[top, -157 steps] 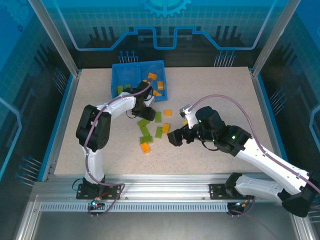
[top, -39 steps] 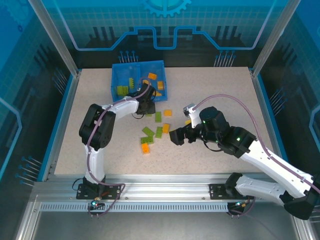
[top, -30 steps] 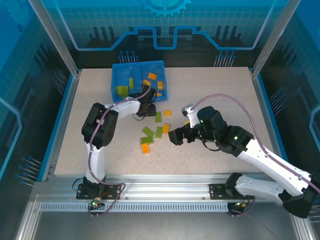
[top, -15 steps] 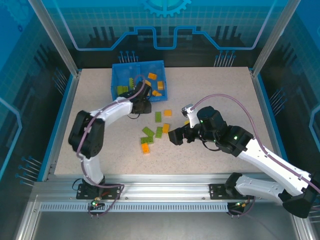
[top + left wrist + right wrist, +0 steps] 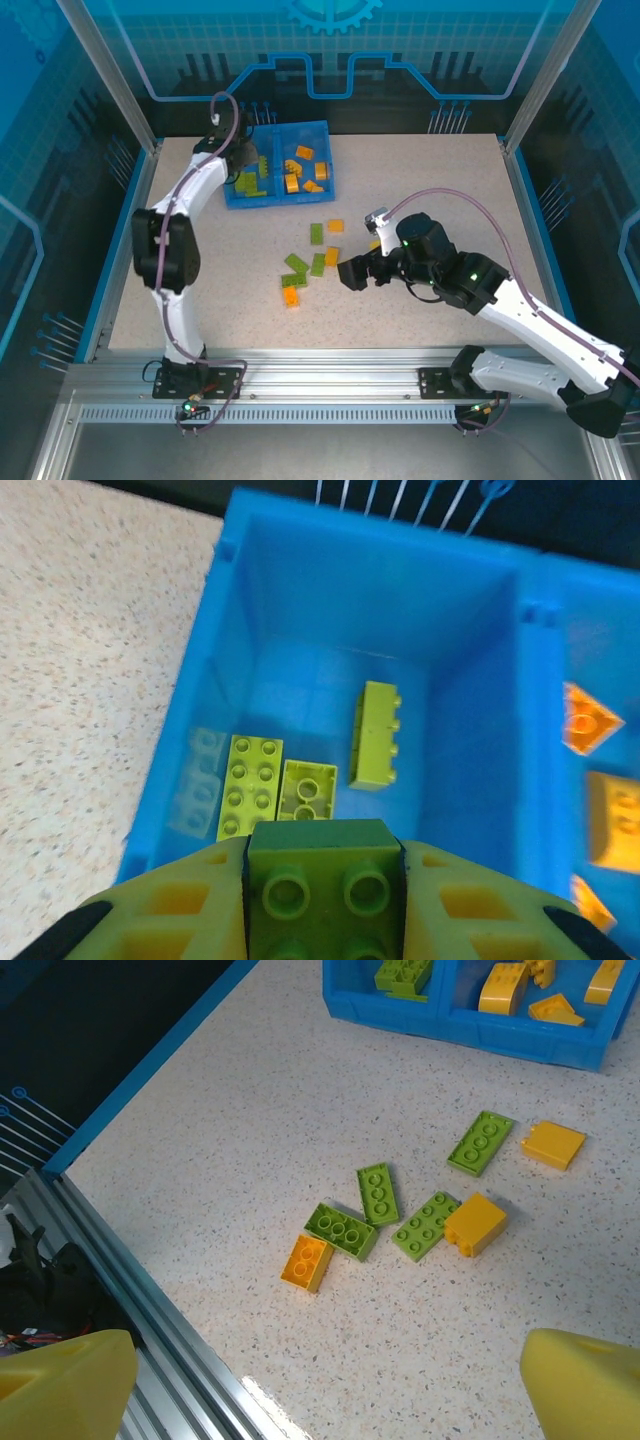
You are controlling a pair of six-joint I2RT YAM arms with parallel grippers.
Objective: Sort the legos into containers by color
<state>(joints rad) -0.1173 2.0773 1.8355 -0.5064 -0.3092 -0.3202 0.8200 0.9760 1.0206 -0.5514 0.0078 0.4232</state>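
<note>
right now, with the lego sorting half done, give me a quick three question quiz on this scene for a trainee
1. True or false: the left gripper is shut on a green brick.
2. Pick one. The right gripper is: A) open above the table; B) shut on an orange brick; C) shut with nothing in it.
3. Count: in the right wrist view, how many loose green bricks lie on the table?

Key: 1 true; 2 A; 3 four.
</note>
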